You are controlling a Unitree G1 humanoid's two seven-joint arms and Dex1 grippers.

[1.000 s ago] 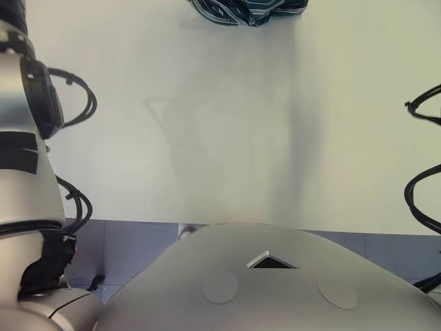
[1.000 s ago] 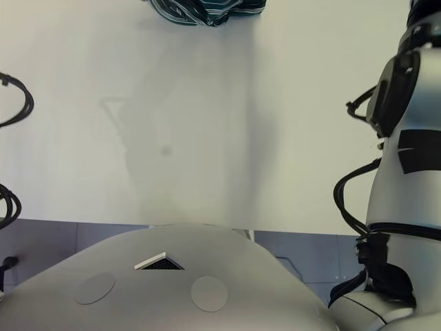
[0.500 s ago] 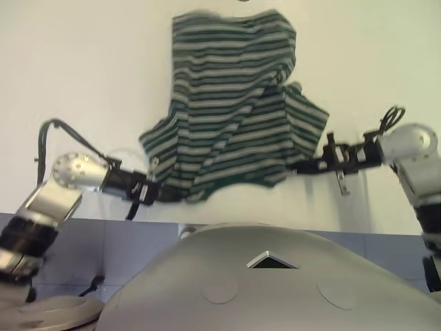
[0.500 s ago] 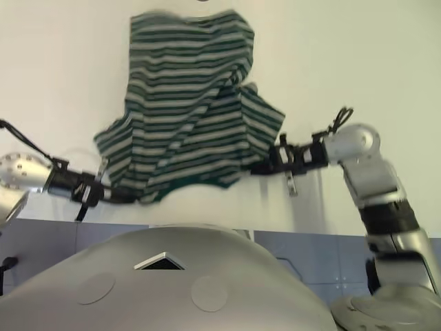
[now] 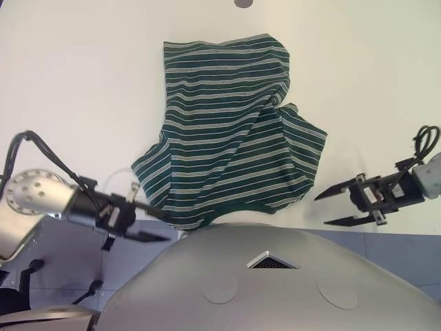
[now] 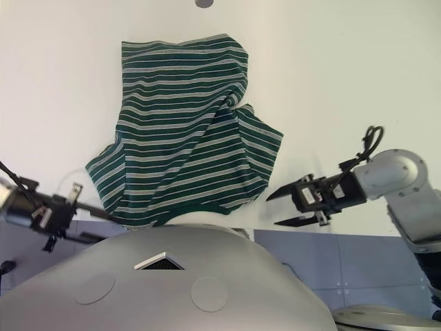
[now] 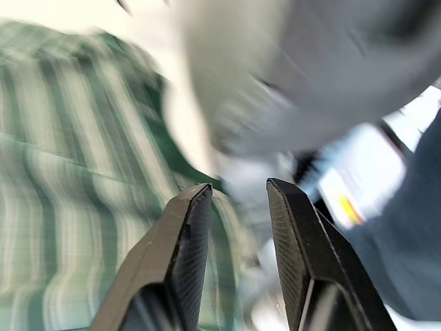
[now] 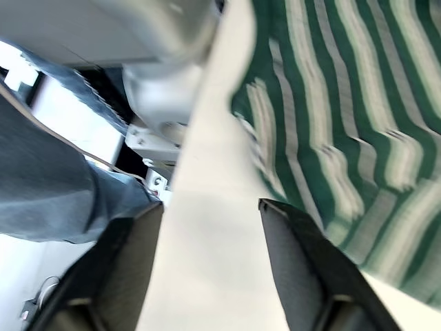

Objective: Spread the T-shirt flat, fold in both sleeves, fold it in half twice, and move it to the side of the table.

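The green T-shirt [image 5: 227,138] with white stripes lies rumpled in the middle of the white table [image 5: 83,103]. Its neckline reaches the front edge, and one side is folded over toward the right. My left gripper [image 5: 167,229] hovers open at the front edge, just left of the neckline. The left wrist view has its fingers [image 7: 189,234] apart beside the striped cloth [image 7: 69,172], holding nothing. My right gripper [image 5: 321,211] is open, a short way right of the shirt's right corner. The right wrist view looks past its fingers [image 8: 296,262] at bare table and stripes [image 8: 331,103].
A small dark round mark [image 5: 242,3] sits at the table's far edge. Bare table surface lies on both sides of the shirt. The table's front edge [image 5: 386,233] runs just under both grippers.
The shirt was bunched at the far edge several seconds ago, then both grippers pulled it near by the shoulders. They have now let go, opened, and drawn back outward.
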